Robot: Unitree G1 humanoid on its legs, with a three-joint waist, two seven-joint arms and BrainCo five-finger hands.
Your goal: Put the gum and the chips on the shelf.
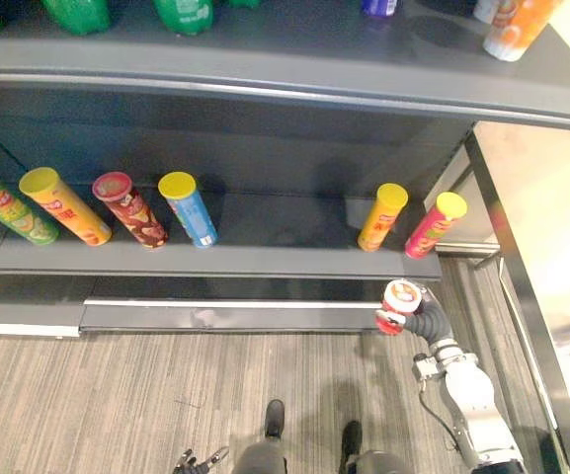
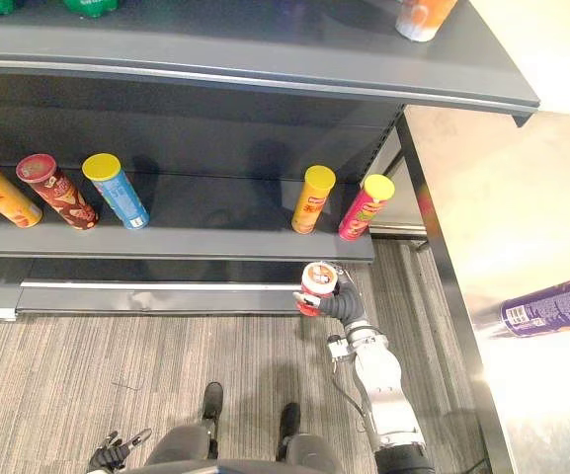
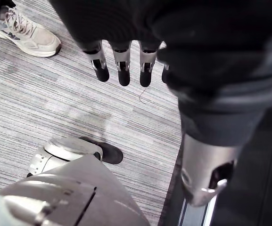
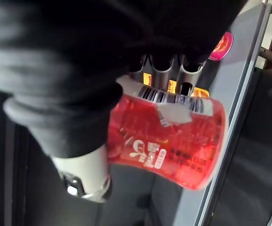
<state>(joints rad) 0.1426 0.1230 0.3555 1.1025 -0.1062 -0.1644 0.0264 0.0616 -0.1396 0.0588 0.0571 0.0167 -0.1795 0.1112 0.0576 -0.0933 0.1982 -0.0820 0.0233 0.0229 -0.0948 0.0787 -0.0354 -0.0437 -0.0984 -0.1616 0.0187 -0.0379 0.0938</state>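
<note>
Right hand (image 4: 70, 94) had its fingers (image 4: 163, 77) curled over the far side of a red tub (image 4: 168, 141), with the thumb on the near side, so the tub was clamped. By its shape the tub was probably the gum. From the head views it stood roughly upright with its white lid up, leaning a little. It hung low in front of the shelf (image 2: 235, 217), just short of the front lip and apart from it.

The shelf deck lay ahead of the tub and above it. Almost straight beyond the tub stood a yellow can (image 2: 312, 200) and a pink can (image 2: 366, 207). The bare stretch lay to the robot's left of them, running across to a blue can (image 2: 117, 190).

So the next move likely called for a lift over the lip, then a push forward and slightly left. The tub's base would have to clear the edge, and the yellow can was the nearest thing it could knock.

A purple can (image 2: 553, 304), perhaps the chips, lay on its side on the bench (image 2: 482, 197), far nearer the right arm. Left hand (image 3: 123, 66) hung low over the floor with straight fingers holding nothing.
</note>
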